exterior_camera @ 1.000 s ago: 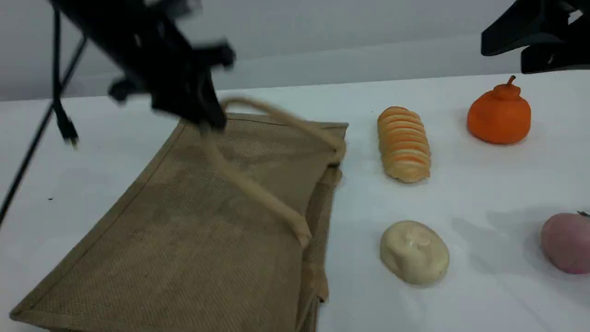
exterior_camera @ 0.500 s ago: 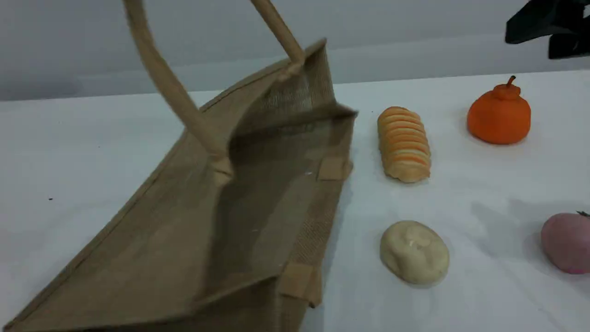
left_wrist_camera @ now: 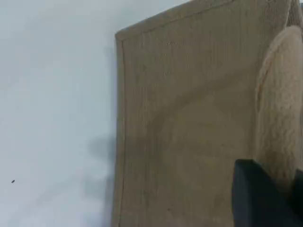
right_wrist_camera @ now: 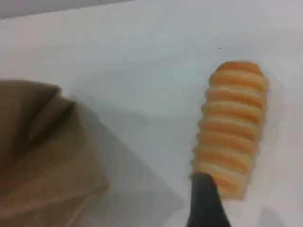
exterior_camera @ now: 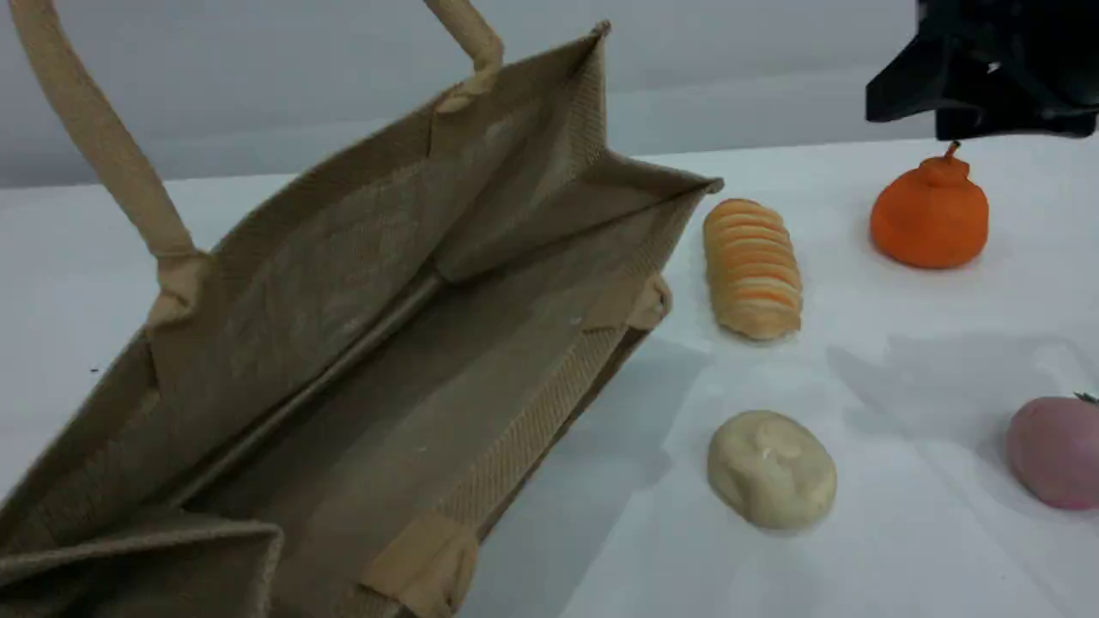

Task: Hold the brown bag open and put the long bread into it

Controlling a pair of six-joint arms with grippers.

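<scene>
The brown bag (exterior_camera: 343, 257) lies on its side at the left with its mouth gaping toward me and nothing inside. Its upper handle (exterior_camera: 103, 137) rises out of the top of the scene view, pulling the top wall up. In the left wrist view that handle (left_wrist_camera: 279, 109) runs beside my left fingertip (left_wrist_camera: 258, 198); the left gripper is shut on it. The long bread (exterior_camera: 753, 268) lies on the table just right of the bag's mouth. My right gripper (exterior_camera: 979, 81) hangs open at the top right, above and to the right of the long bread (right_wrist_camera: 232, 127), holding nothing.
An orange pumpkin-shaped fruit (exterior_camera: 932, 210) stands at the back right, under the right gripper. A cream-white bun (exterior_camera: 771, 468) lies in front of the bread. A pink round thing (exterior_camera: 1056, 451) sits at the right edge. The table (exterior_camera: 901, 343) is white.
The left arm has lifted the handle up out of the scene view, raising the bag's top wall so the mouth gapes wide. The right gripper has shifted left and lower.
</scene>
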